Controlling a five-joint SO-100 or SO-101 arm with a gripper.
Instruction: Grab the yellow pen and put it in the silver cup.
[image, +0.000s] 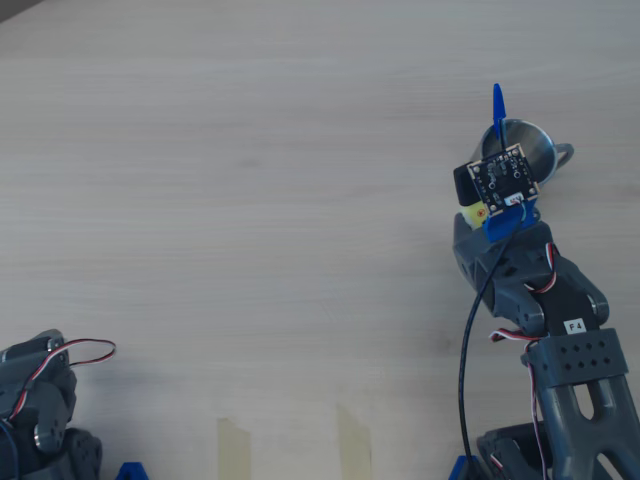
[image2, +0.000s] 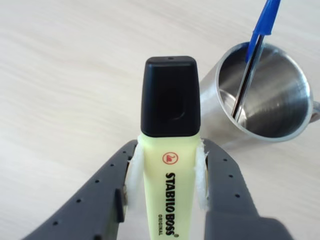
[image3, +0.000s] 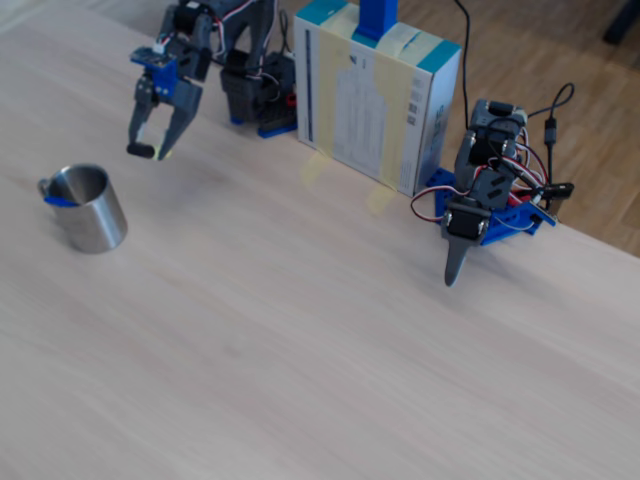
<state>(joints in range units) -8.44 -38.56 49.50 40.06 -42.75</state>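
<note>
My gripper (image2: 167, 187) pinches the yellow pen (image2: 167, 150), a chunky, flat-sided highlighter of smooth pale fluorescent plastic with a glossy black wedge-shaped cap and dark print down its barrel. My two grey fingers (image2: 105, 195) are matte, dotted with small holes, and lined with whitish foam pads that press against both sides of the barrel just below the cap. I hold it above the table (image2: 65, 75), a pale wood-grain surface.

The silver cup (image2: 265, 95) stands upright on the table, a polished steel cylinder with a thin round rim and a mirror-like inside; in the wrist view it sits just to the right of the cap. A thin blue ballpoint (image2: 252, 55) leans inside it, sticking out above the rim.

In the fixed view my gripper (image3: 152, 150) hangs clear of the cup (image3: 88, 208), with bare table all around the cup.
</note>
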